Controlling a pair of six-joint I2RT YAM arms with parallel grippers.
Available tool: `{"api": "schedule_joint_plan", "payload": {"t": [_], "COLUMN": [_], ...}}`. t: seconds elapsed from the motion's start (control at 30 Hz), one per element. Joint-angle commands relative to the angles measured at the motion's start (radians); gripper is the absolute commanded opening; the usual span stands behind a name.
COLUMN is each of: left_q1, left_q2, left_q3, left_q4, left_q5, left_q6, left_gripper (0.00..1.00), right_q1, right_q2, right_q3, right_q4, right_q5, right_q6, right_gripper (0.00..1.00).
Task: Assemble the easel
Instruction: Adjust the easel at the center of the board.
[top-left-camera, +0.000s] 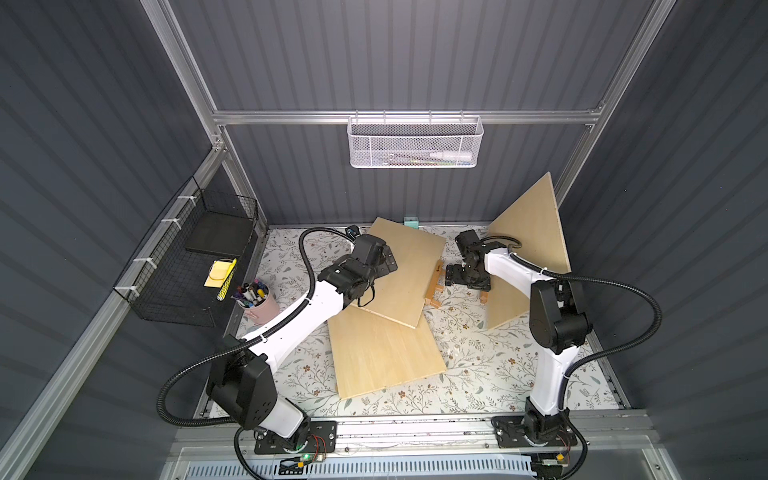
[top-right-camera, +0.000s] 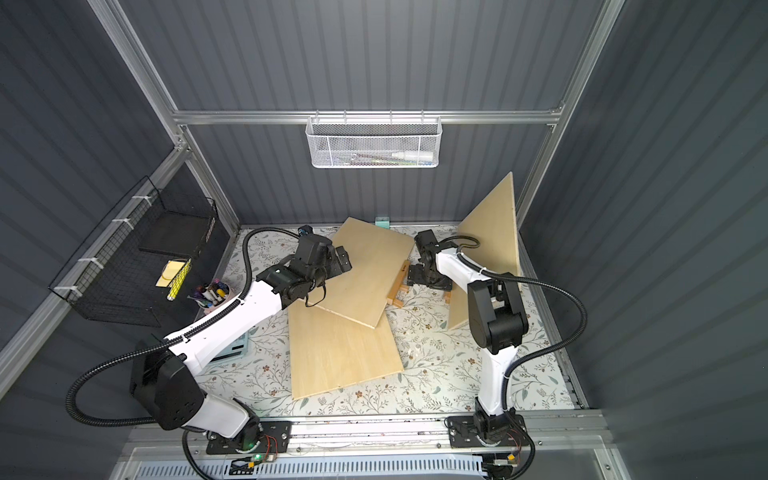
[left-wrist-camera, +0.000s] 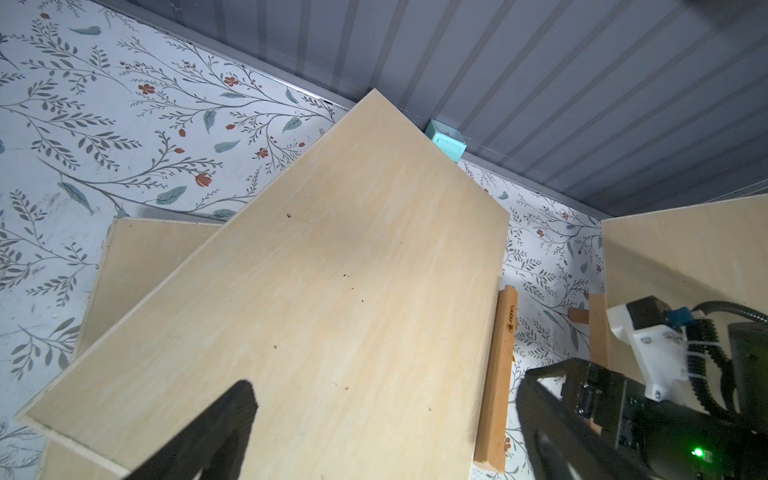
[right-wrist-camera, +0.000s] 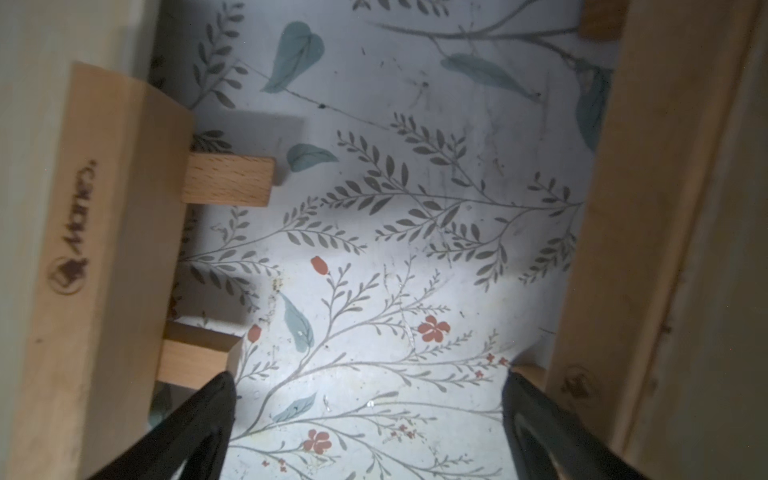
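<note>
Two brown wooden easel bars lie on the floral table. One bar (top-left-camera: 434, 286) with short pegs and a burnt logo (right-wrist-camera: 104, 249) rests against the edge of the upper plywood board (top-left-camera: 399, 274). The other bar (right-wrist-camera: 623, 249) sits at the foot of a board leaning on the right wall (top-left-camera: 528, 245). My right gripper (top-left-camera: 461, 280) (right-wrist-camera: 370, 386) hangs open over the bare table between the two bars, holding nothing. My left gripper (top-left-camera: 384, 262) (left-wrist-camera: 386, 415) is open above the upper board, one finger (left-wrist-camera: 232, 415) over the wood. A lower board (top-left-camera: 382, 353) lies under the upper one.
A pink cup of markers (top-left-camera: 257, 301) stands at the left table edge beside a black wire basket (top-left-camera: 187, 274). A small teal box (top-left-camera: 411, 222) sits against the back wall, and a white mesh basket (top-left-camera: 415, 143) hangs above it. A teal crate (top-right-camera: 237, 349) shows under the left arm.
</note>
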Motion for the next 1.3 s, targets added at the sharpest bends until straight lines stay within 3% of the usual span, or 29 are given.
{"api": "schedule_joint_plan", "payload": {"t": [0.0,0.6,1.27], "left_q1": [-0.003,-0.009,-0.010], "left_q2": [-0.022,0.030,0.027], "left_q3": [-0.005,0.018,0.003], "left_q4": [-0.018,-0.010,-0.020], "left_q5": [-0.008,0.025,0.006], "left_q6": [-0.016,-0.023,-0.026], "left_gripper": [1.00,0.99,1.00], "right_q1": [-0.016,-0.118,-0.170], "right_q2": [-0.025,-0.115,-0.145], "right_q3": [-0.043,-0.153,-0.138], "right_q4": [0.007,0.031,0.011], "right_q5": [-0.006,0.008,0.018], "right_q6": [-0.003,-0.045,-0.083], "right_gripper": [0.99,0.99,0.99]}}
